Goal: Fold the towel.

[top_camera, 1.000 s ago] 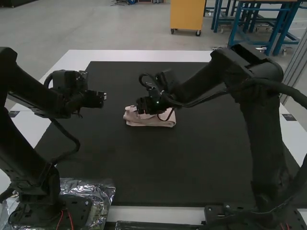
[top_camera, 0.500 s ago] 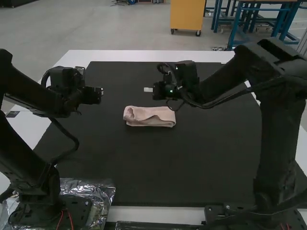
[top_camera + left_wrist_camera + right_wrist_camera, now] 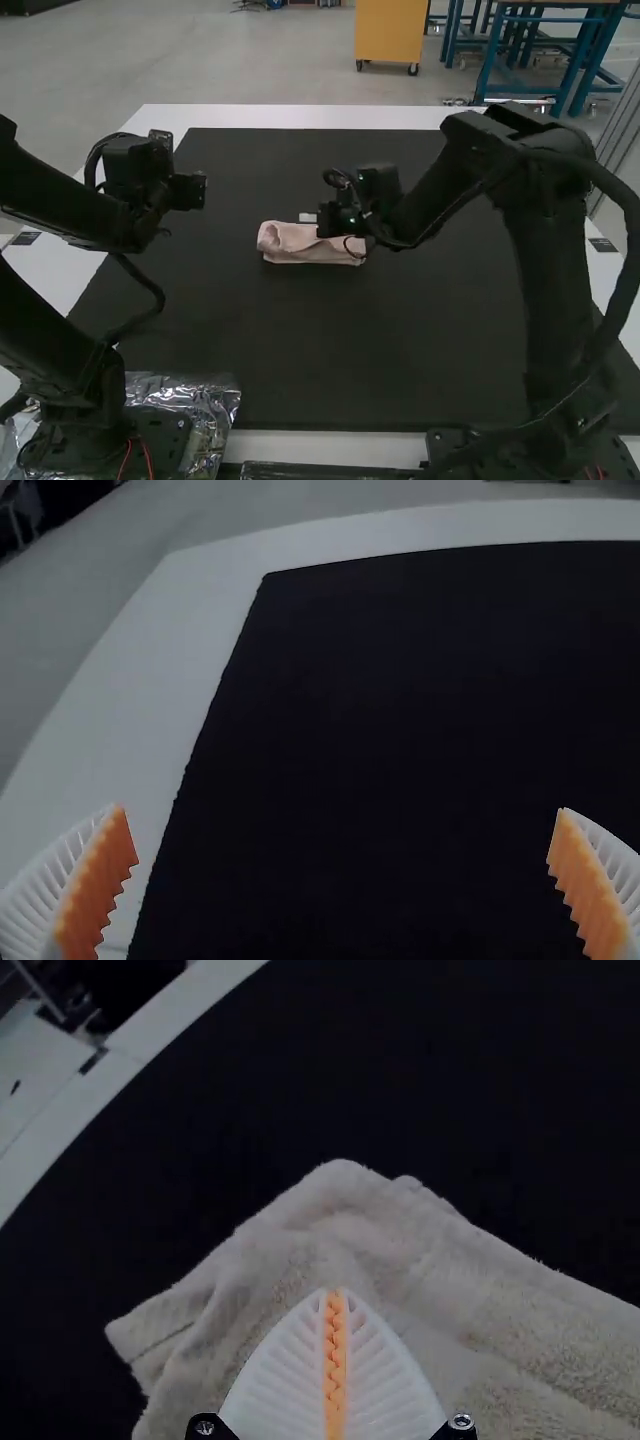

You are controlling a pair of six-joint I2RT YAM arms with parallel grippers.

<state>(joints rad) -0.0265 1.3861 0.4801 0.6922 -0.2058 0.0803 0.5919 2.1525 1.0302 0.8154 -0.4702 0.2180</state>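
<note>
My right gripper [image 3: 309, 218] is at the upper edge of the pink towel [image 3: 290, 243], which lies folded into a narrow bundle near the middle of the black mat. In the right wrist view my right gripper [image 3: 334, 1294] is shut, its ribbed fingers pressed together in front of the towel [image 3: 290, 1260]; I cannot make out any cloth between them. Over the mat's left part hangs my left gripper [image 3: 203, 190], away from the towel. The left wrist view has my left gripper [image 3: 347, 822] wide open with nothing between its pads.
The black mat [image 3: 400, 330] covers most of the white table [image 3: 300, 117]. Crinkled silver foil [image 3: 215, 400] lies by the left arm's base at the near edge. The right arm reaches across the mat's right side.
The right gripper rose off the towel toward the far right, then came back down to its upper edge. The left gripper drifted slightly left. The towel's shape looks the same.
</note>
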